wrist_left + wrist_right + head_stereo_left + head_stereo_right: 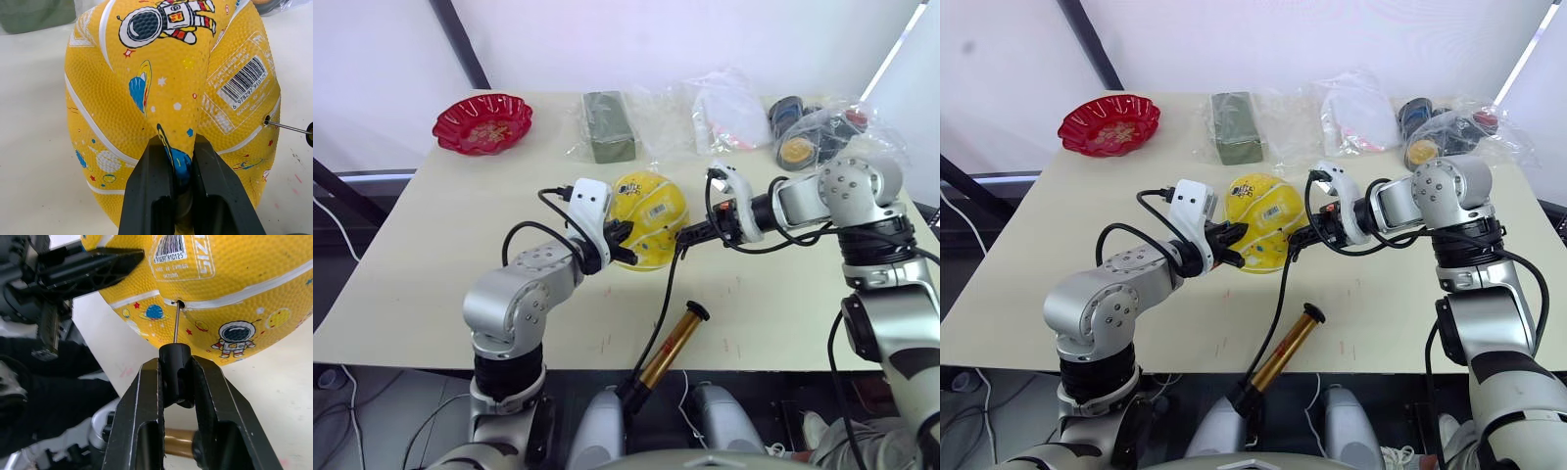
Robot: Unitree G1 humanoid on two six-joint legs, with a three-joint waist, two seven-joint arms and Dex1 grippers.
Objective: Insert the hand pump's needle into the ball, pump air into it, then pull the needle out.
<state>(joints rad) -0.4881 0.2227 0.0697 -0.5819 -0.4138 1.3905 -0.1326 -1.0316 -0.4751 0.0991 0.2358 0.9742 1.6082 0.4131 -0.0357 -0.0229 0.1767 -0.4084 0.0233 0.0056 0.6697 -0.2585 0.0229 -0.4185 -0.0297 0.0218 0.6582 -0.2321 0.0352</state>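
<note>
In the right wrist view the needle [175, 323] stands with its thin metal tip at the small valve hole in the ball [234, 289], just under the white barcode label; whether the tip is inside the hole or only touching its edge cannot be told. The right gripper [176, 382] is clamped on the needle's black fitting. The left wrist view shows what the head views do not: the left gripper [175, 161] pinches a raised fold of the ball's yellow skin between its two black fingers, and the needle enters at the right edge of that frame.

From the left eye view the ball sits at the centre of the frame on the counter [431, 264], held by the left gripper. The hand pump [668, 349] lies at lower centre, its gold cylinder slanting over the counter's near edge, and its thin black hose [661, 304] curves up to the right gripper.

Along the far edge lie a red scalloped bowl [482, 122] at upper left, a dark green block in clear wrap [608, 125] at upper centre, and clear plastic bags [734, 113] of items at upper right. The counter is pale cream; white walls rise behind.
</note>
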